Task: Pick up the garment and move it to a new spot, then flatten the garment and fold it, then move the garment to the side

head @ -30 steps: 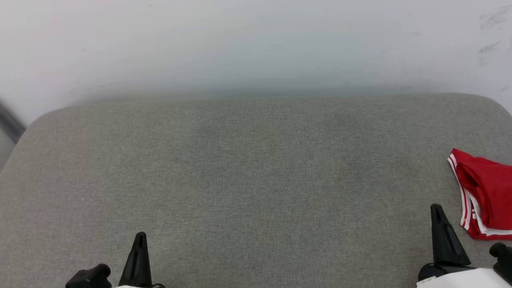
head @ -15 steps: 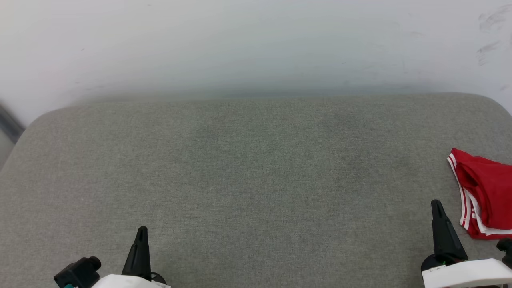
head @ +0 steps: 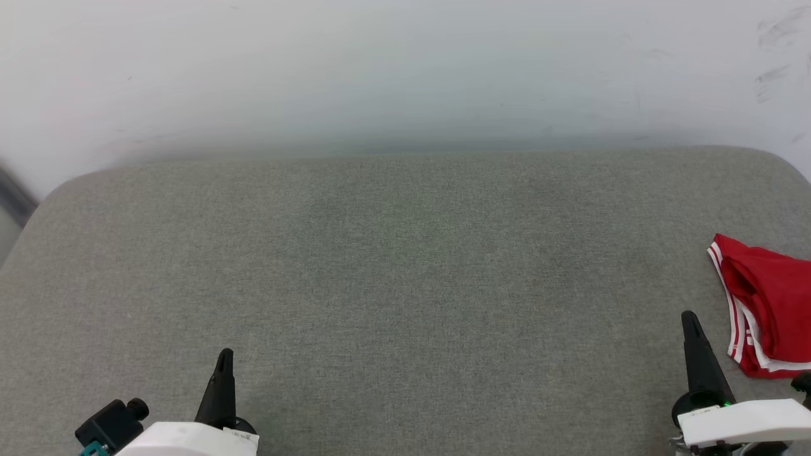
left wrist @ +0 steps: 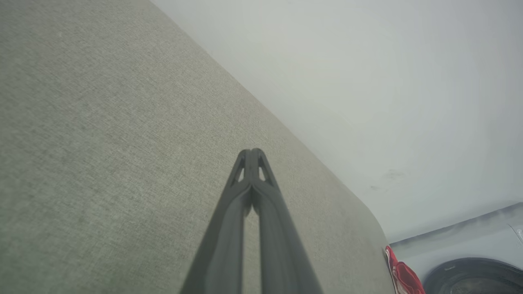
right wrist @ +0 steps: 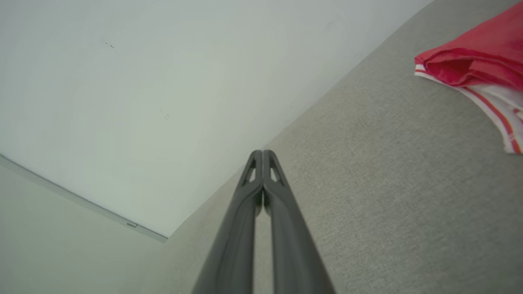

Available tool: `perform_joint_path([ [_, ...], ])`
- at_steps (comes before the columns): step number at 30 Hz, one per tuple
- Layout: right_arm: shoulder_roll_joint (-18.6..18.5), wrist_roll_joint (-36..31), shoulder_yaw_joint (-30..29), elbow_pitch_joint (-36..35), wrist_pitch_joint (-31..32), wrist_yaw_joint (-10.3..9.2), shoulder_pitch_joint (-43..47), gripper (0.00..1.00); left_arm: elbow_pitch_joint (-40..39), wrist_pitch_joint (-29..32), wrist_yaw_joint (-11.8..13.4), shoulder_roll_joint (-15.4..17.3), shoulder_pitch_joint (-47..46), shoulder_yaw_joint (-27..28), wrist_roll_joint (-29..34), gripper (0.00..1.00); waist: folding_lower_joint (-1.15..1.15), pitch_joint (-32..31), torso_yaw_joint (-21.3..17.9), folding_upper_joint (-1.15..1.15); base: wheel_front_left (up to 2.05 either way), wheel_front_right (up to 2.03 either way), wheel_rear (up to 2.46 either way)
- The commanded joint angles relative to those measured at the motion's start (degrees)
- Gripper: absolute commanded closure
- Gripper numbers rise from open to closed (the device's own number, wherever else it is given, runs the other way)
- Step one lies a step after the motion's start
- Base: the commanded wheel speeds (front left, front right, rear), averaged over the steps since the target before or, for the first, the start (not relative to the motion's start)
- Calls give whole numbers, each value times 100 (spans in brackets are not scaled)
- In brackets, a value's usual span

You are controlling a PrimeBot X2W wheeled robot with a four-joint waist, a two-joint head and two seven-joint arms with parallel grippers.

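Head view: garment (head: 770, 304) sits folded-looking just right of the right gripper (head: 688, 318), well away from the left gripper (head: 224, 354), both pinched closed and empty, so I'd guess the job's pretty much done.

a grey woven fabric surface (head: 405, 285) with rounded far corners spreads from near to far. behind it stands a plain white wall (head: 405, 63), evenly lit, with dark scuff marks (head: 776, 79) at the far right. a dark strip (head: 11, 193) shows at the left edge.
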Motion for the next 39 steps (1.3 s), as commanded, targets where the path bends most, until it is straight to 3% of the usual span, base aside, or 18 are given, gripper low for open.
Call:
perform_joint_path([
  [1, -52, 199, -4, -25, 39, 0, -161, 100, -25, 40, -41, 39, -162, 26, -196, 100, 0, 1, -1, 0, 0, 0, 0],
  [39, -44, 2486, -85, 407, 615, -1, -550, 100, 394, 614, -333, 50, -642, 225, -2509, 100, 0, 14, -29, 0, 0, 0, 0],
])
